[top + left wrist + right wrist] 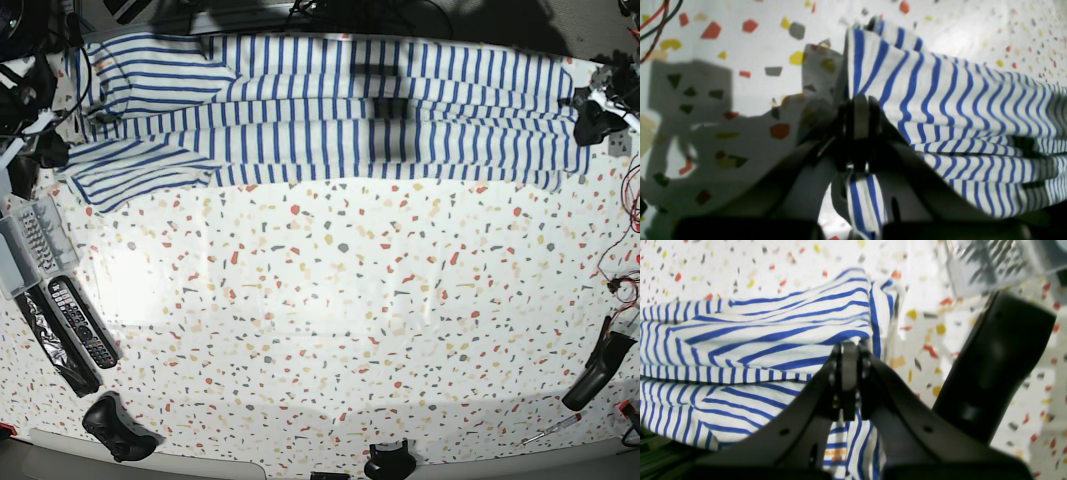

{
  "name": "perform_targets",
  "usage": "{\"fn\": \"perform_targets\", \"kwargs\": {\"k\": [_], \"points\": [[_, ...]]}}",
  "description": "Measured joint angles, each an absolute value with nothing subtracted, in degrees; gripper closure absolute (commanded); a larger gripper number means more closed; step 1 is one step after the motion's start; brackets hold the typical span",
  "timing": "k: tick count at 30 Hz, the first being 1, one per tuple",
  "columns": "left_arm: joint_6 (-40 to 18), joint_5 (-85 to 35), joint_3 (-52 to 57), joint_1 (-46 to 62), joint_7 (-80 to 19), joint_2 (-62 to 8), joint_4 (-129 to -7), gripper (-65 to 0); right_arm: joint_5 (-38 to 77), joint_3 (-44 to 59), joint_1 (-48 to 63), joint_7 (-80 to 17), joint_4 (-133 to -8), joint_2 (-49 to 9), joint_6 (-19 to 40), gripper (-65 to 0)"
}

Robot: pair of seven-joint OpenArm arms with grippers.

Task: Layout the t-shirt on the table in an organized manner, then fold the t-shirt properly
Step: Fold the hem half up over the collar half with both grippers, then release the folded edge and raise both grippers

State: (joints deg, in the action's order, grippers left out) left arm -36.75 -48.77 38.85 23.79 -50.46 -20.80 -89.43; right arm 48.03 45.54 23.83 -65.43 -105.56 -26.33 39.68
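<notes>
The white, blue-striped t-shirt (340, 110) is stretched in a long band across the far side of the speckled table (340, 300), bunched in lengthwise folds. My left gripper (860, 115) is shut on the shirt's edge (940, 110); in the base view it is at the far right (590, 122). My right gripper (849, 355) is shut on the opposite edge of the shirt (766, 340); in the base view it is at the far left (48, 152). A sleeve (135, 175) lies flat near the right gripper. The tag is not visible.
Two remote controls (75, 320) and a grey tray (28, 240) lie at the left edge, with a black controller (115, 425) at the front left. A black object (598, 370), a screwdriver (550, 430) and wires (625, 230) are at the right.
</notes>
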Motion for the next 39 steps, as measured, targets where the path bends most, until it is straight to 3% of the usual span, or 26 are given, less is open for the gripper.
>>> {"fn": "perform_targets", "kwargs": {"k": [10,15,16,19,21,29,39], "points": [[-36.75,-46.48,38.85,23.79,-50.43,-20.80,-89.43,0.0,40.38,45.54,23.94,-65.01,-102.85,-23.00,39.66,0.0],[-36.75,-46.48,38.85,23.79,-50.46,-20.80,-89.43,0.0,39.88,45.54,23.94,-63.26,-100.49,-23.16,39.68,-21.7],[-36.75,-46.48,38.85,23.79,-50.46,-20.80,-89.43,-5.9,40.05,45.54,23.94,-63.29,-100.49,-23.20,39.68,-23.7],[-36.71,-46.46,38.85,23.79,-50.46,-20.80,-89.43,-21.4,41.65,45.54,23.81,-63.29,-100.49,-23.18,39.68,-24.1],[-36.71,-46.46,38.85,23.79,-50.41,-20.82,-89.43,-25.7,43.72,45.54,23.77,-63.26,-100.49,-23.20,39.68,-24.1],[-36.73,-54.33,38.92,23.77,-50.94,-27.27,-89.56,-26.3,49.36,45.54,23.77,-63.29,-100.49,-23.20,39.68,-24.1],[-38.68,-56.16,38.79,23.79,-55.68,-22.17,-89.58,-26.3,49.34,45.54,23.79,-63.29,-100.49,-23.20,39.68,-24.1]]}}
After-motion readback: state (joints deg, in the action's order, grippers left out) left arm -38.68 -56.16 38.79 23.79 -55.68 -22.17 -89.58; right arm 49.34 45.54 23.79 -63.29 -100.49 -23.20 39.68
